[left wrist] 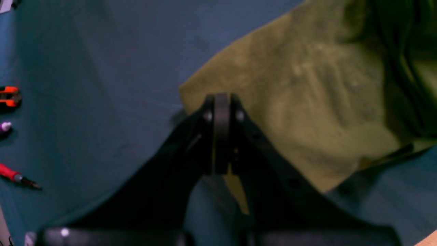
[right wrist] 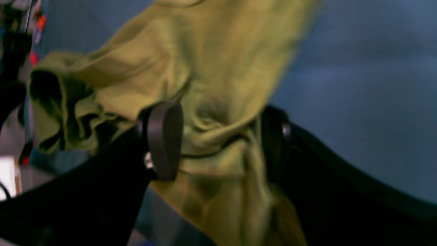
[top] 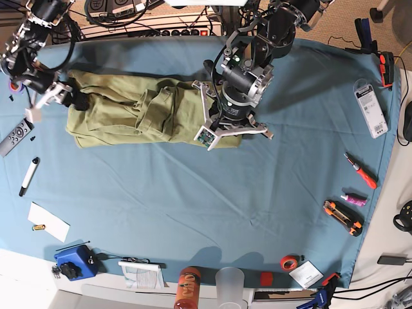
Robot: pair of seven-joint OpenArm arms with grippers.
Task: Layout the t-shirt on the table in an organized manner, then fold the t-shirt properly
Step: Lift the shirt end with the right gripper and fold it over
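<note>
Left wrist view: left gripper (left wrist: 222, 102) closed on nothing above the t-shirt (left wrist: 307, 95) edge, cloth spreading ahead and rightward over the table (left wrist: 102, 68).

Right wrist view: right gripper (right wrist: 218, 136) spread wide, bunched t-shirt (right wrist: 211, 68) between its fingers (right wrist: 164, 140).

Base view: both arms reach down toward the shirt's opposite ends.

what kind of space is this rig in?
Likely a robotics lab or workshop bench: power strips and cabling behind the table, a red screwdriver and utility knife along its edge, a t-shirt as test piece.

Olive t-shirt (top: 129, 112) bunched lengthwise across teal table (top: 193, 193), between both arms.
</note>
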